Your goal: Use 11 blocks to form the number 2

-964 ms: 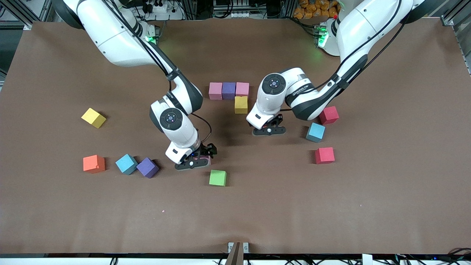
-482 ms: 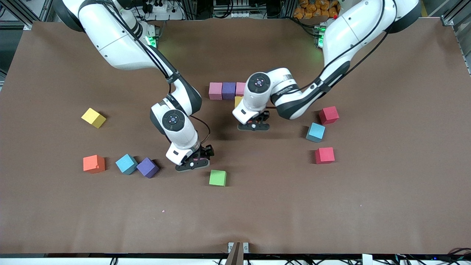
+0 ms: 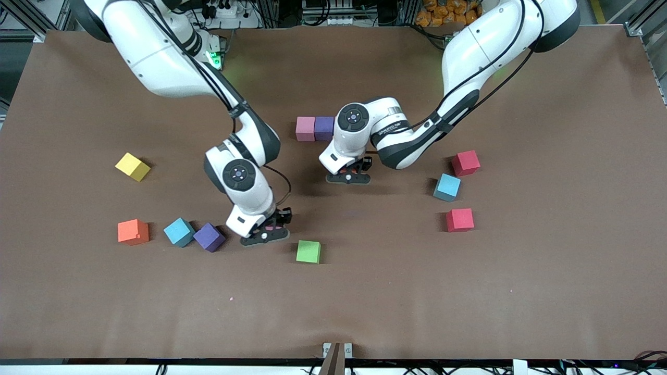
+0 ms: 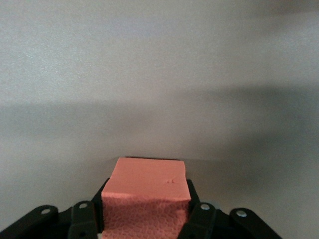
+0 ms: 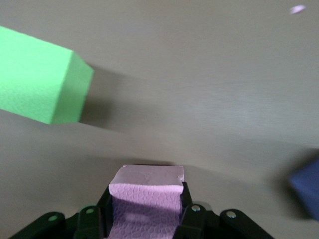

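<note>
1. Left claw point(image 3: 348, 177) is clamped on a salmon-pink block point(image 4: 146, 199), over the worktop point(image 3: 547, 291) just beside the row.
2. Right claw point(image 3: 264, 237) is clamped on a pale pink block point(image 5: 145, 199), beside the green cube point(image 3: 308, 251).
3. Row showing: one pink point(image 3: 305, 128), one purple point(image 3: 324, 128).
4. Loose: two red, two light blue, one purple, one orange, one yellow.

Both arms have glossy white shells with dark grey bands at the joints. A round dark cap with a small blue dot sits on each wrist. Thin black cables run along the links. The left tool point(image 3: 348, 177) and the right tool point(image 3: 264, 237) are black, with small silver screws. Green lights glow at both bases.
</note>
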You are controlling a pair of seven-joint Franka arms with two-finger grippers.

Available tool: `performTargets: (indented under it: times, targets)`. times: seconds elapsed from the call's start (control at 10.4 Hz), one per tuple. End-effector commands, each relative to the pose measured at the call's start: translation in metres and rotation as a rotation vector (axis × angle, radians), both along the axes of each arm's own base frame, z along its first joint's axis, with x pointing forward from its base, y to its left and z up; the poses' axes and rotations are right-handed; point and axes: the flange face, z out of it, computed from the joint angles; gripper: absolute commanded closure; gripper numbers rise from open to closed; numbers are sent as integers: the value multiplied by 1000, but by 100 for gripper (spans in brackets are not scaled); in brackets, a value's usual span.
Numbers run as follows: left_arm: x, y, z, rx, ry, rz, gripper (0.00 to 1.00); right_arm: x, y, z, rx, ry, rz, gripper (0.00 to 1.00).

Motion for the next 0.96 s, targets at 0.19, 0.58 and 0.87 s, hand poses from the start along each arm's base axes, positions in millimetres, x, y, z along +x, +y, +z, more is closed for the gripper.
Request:
performTargets:
  times: [0.19, 0.58, 0.87]
  targets:
    - [0, -16, 2, -9, 10, 21, 69, 14, -53, 50, -20, 50, 90, 79]
    - [-9, -24, -7, 1, 17, 21, 68, 27, -87, 64, 8, 63, 135, 80]
    - [-15, -27, -18, 24, 14, 12, 67, 27, -88, 65, 6, 61, 139, 80]
